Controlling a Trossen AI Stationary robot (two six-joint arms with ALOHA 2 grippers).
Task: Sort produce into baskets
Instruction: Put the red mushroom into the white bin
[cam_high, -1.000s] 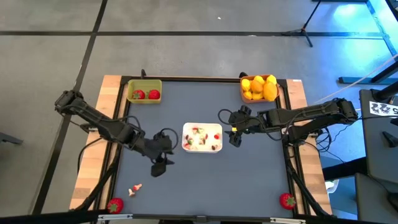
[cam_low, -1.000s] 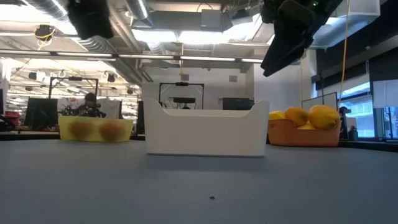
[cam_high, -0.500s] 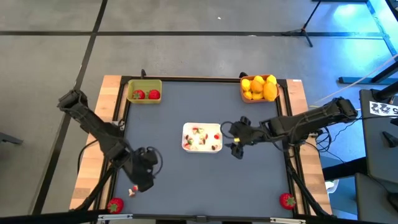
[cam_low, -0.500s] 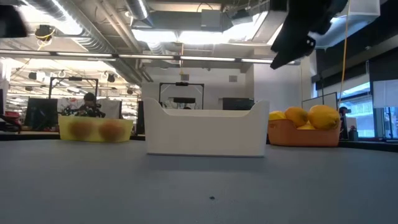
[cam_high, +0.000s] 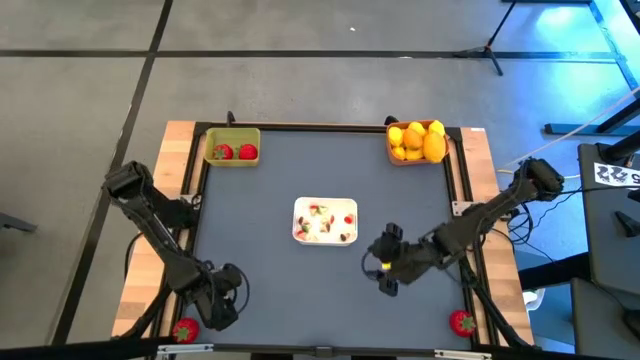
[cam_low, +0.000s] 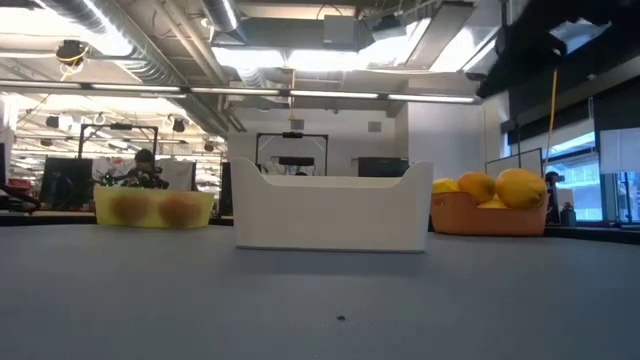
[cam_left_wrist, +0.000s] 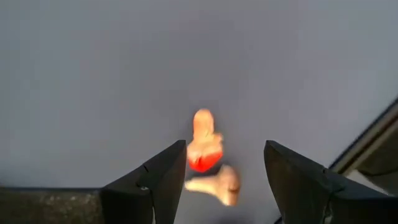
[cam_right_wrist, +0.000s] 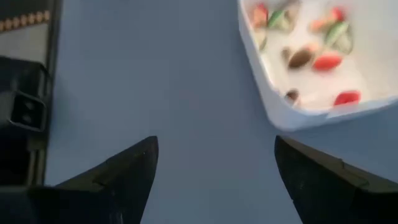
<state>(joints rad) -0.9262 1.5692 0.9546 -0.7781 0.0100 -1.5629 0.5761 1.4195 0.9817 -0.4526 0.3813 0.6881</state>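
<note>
No writing reads on the yellow-green basket (cam_high: 232, 148) or tray (cam_high: 325, 221).

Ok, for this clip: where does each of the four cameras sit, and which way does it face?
High view: overhead, straight down on the table; both arms show.
Low view: table height, looking level at the white tray; only a dark bit of arm at the top.
Left wrist view: down past open left fingers at small scraps.
Right wrist view: past open right fingers at the tray.
Shared: the tray shows in the high, low and right wrist views.
</note>
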